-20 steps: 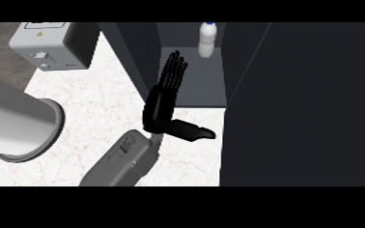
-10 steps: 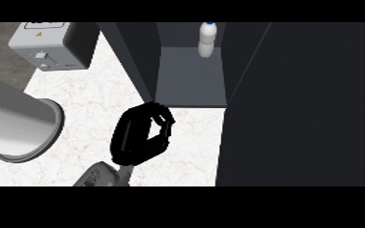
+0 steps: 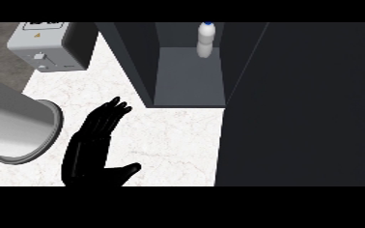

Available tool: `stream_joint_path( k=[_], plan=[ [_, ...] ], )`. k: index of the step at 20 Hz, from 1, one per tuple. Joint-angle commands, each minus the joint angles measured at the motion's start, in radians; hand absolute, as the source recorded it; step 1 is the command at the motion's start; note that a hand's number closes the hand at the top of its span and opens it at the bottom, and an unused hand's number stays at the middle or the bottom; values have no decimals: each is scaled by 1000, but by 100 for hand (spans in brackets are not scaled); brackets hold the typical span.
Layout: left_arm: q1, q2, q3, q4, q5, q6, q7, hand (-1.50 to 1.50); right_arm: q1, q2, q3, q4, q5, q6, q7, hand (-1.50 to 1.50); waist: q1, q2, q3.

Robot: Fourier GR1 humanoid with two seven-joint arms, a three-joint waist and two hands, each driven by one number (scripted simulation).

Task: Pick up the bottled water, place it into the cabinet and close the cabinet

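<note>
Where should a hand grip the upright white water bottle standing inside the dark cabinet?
Probably round the white water bottle's narrow body, below its blue cap, coming straight in through the dark cabinet's open front: it stands upright at the back, with walls close on both sides.

there's a grey toaster-looking box point(image 3: 46, 46) on the white marble counter point(image 3: 171, 135), and a round metal pot point(image 3: 25, 130) sits nearer than it
</note>
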Motion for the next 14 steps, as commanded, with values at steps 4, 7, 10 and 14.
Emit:
stream_joint_path(
  k=[4, 7, 10, 14],
  plan=[
    [120, 92, 89, -136, 111, -68, 27, -150, -19, -82, 177, -193, 191, 54, 113, 150, 12, -8, -3],
    [174, 127, 130, -129, 135, -102, 8, -150, -66, -84, 242, -218, 197, 46, 144, 150, 18, -8, -6],
    [226, 155, 162, -148, 165, -147, -12, -150, -124, -94, 262, -182, 217, 31, 189, 150, 40, -7, -10],
    [236, 203, 199, -170, 188, -179, 8, -150, -160, -107, 332, -172, 194, 23, 221, 150, 42, -3, -11]
  ],
)
